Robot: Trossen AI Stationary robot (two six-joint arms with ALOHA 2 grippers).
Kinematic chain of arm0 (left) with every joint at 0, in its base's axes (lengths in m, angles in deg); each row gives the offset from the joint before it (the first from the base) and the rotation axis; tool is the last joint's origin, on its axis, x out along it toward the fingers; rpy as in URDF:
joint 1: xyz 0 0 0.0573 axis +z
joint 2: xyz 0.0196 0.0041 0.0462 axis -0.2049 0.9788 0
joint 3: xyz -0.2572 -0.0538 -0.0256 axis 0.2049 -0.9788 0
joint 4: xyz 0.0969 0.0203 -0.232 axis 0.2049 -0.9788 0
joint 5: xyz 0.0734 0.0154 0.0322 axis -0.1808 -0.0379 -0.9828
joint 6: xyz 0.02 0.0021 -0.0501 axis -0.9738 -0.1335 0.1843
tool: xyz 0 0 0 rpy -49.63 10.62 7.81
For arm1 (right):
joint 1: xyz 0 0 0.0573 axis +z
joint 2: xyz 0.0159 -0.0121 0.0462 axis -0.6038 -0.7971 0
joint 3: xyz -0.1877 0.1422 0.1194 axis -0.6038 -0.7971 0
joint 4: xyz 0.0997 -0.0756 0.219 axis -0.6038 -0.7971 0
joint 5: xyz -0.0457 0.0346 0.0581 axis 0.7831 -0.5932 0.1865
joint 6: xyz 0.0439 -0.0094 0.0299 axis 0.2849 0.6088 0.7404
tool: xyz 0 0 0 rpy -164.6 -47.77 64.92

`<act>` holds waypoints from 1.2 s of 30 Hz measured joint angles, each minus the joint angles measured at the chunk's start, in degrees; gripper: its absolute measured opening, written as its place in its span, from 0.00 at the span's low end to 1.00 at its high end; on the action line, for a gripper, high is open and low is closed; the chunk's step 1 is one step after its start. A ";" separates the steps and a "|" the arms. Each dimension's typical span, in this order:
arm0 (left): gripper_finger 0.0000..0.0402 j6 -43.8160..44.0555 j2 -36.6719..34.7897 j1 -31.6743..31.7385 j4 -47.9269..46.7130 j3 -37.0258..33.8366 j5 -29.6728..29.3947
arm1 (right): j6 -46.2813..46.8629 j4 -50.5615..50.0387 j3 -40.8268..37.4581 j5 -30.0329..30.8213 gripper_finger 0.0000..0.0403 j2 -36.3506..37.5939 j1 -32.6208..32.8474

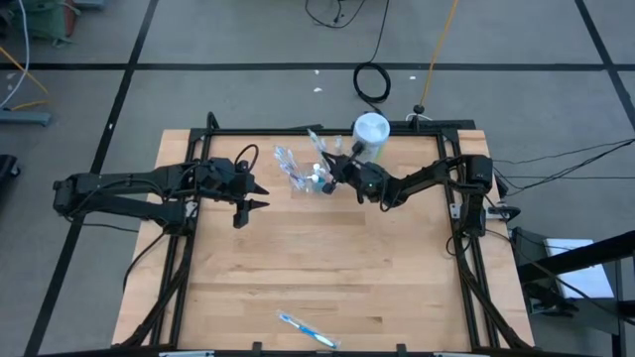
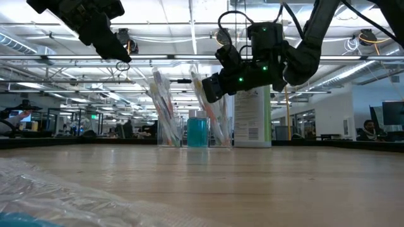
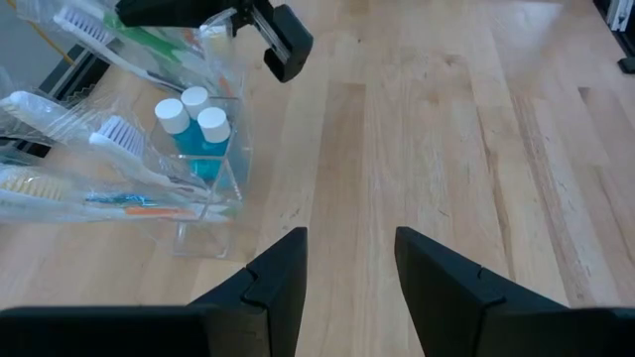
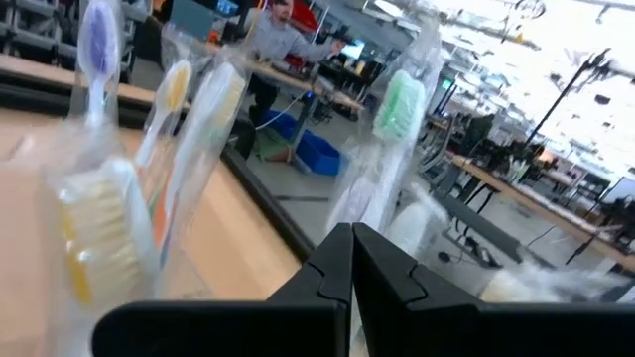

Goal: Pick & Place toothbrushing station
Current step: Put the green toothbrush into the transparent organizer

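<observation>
**Hovering at the toothbrush cup**

Looking down, I've got the right gripper (image 1: 332, 171) pressed together, right against the clear cup (image 1: 310, 182) of toothbrushes (image 1: 289, 161) and small blue bottles (image 3: 196, 131) at the table's far middle. Left gripper (image 1: 252, 194) sits spread and empty, near the cup's other side. One wrapped toothbrush (image 1: 306, 328) lies alone at the near edge.

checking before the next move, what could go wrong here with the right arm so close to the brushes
The shut right pincer sits among the wrapped toothbrushes; a push could tip the light clear cup and spill the small blue bottles. The white canister stands right behind that arm and could get knocked. The open left pincer hangs apart.
</observation>
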 joint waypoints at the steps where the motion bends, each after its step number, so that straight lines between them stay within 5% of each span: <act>1: 0.40 -0.01 0.00 0.00 0.00 0.00 0.00 | -0.79 0.72 -0.02 0.08 0.00 0.00 0.00; 9: 0.40 0.00 0.00 0.01 0.00 0.00 0.00 | -1.62 -0.94 -0.02 1.22 0.00 0.00 1.78; 28: 0.40 0.13 0.00 0.01 0.00 0.00 0.00 | -5.32 -9.21 -0.02 31.34 0.00 0.00 12.66; 36: 0.40 0.13 0.00 0.00 -0.02 0.00 0.00 | -3.44 -10.79 -0.02 31.44 0.00 0.03 13.57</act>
